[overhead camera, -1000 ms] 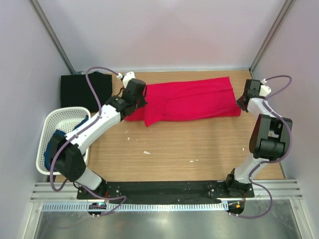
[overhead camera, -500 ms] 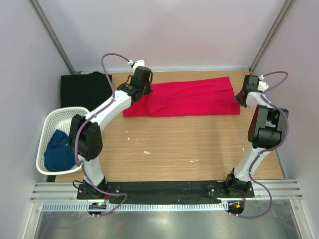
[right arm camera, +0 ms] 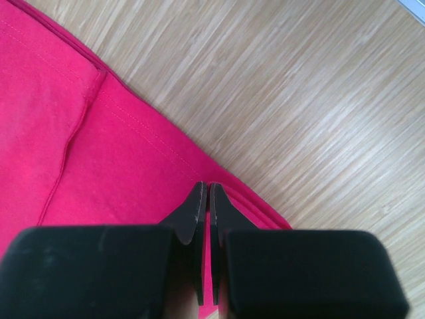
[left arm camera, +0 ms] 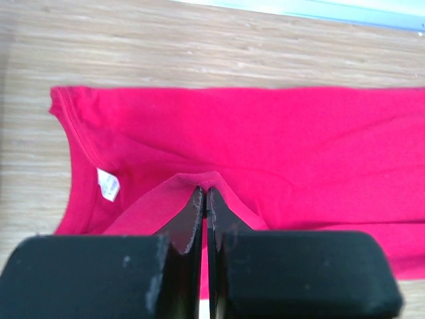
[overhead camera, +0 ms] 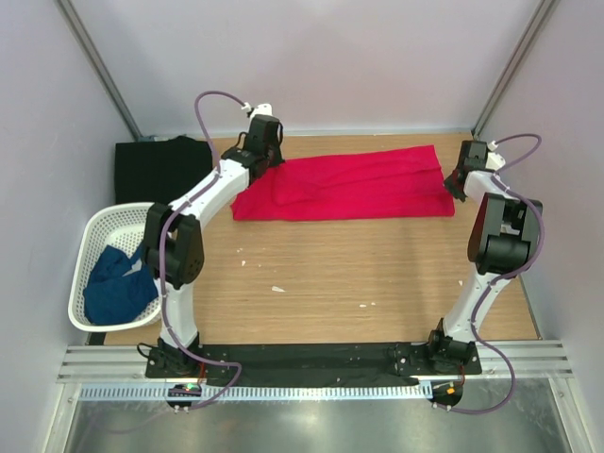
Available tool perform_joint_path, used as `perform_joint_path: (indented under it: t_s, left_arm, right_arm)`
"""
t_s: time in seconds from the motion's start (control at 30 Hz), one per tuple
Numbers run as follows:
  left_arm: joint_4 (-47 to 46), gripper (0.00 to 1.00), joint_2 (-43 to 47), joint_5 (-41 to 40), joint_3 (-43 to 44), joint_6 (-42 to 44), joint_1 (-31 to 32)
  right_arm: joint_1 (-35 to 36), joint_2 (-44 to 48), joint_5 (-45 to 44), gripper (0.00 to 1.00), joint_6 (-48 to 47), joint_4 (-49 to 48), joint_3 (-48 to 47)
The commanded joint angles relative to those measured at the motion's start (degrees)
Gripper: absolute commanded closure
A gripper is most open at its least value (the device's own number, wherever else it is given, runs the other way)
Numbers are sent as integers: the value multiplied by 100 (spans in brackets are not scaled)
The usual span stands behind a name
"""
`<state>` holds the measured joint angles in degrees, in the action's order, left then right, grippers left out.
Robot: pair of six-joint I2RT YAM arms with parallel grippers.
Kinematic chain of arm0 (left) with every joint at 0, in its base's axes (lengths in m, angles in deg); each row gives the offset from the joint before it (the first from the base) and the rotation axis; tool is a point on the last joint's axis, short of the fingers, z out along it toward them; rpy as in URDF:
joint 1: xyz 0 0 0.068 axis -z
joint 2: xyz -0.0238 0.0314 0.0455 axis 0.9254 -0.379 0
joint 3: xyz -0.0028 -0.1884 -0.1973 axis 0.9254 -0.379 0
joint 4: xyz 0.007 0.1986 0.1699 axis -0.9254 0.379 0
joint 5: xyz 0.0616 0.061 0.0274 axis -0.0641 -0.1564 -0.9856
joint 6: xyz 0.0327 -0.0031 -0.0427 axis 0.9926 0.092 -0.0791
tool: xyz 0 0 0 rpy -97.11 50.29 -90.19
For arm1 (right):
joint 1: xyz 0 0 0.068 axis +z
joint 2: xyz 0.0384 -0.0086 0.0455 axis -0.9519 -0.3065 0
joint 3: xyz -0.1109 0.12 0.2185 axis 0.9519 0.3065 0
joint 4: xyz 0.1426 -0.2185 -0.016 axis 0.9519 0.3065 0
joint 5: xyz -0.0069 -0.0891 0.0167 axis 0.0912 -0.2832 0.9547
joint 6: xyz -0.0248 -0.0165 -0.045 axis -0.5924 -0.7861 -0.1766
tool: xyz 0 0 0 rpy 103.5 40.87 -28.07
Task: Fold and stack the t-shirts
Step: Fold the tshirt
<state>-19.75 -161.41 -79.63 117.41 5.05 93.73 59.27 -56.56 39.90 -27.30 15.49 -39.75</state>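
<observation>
**On the far side of the table, both grippers pinch the red t-shirt**

Across the far half of the wooden table (overhead camera: 359, 274) the red t-shirt (overhead camera: 349, 184) lies spread as a long band running left to right, partly folded over itself, with a layer lapped along its left portion. At its left end the left gripper (left arm camera: 204, 194) has its jaws clenched tight on a raised ridge of the red cloth; in the left wrist view the fabric tents up to the fingertips, and the white neck label (left arm camera: 108, 184) shows just to the left, inside the collar curve. From above, that gripper (overhead camera: 269, 162) sits over the shirt's far left corner, with its arm reaching diagonally across from the near edge.

At the opposite end the right gripper (right arm camera: 205, 187) is also closed, its tips pressed together on the stitched hem at the shirt's corner, where red cloth meets bare wood. In the overhead view it (overhead camera: 455, 189) stands at the shirt's right edge.

Beyond the table's far left corner the black t-shirt (overhead camera: 156, 170) lies flat, apart from the red one. To the left of the table the dark blue t-shirt (overhead camera: 118, 283) sits crumpled inside the white mesh basket (overhead camera: 90, 236). A few small white specks (overhead camera: 277, 289) dot the wood near the table's middle.
</observation>
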Motion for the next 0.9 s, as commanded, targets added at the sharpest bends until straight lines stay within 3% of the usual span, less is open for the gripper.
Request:
perform_joint_path:
  t_s: [0.0, 0.4, 0.87]
  left_arm:
    - [-327, 100, -120, 154, 386, 226, -130]
    - [-336, 100, -647, 146, 861, 271, -183]
    - [-503, 100, -129, -65, 466, 33, -499]
  right_arm:
    - [-21, -80, -46, 99, 22, -204, -267]
    - [-30, -203, -81, 99, -31, -195, -389]
    - [-30, 43, 24, 99, -119, -221, -548]
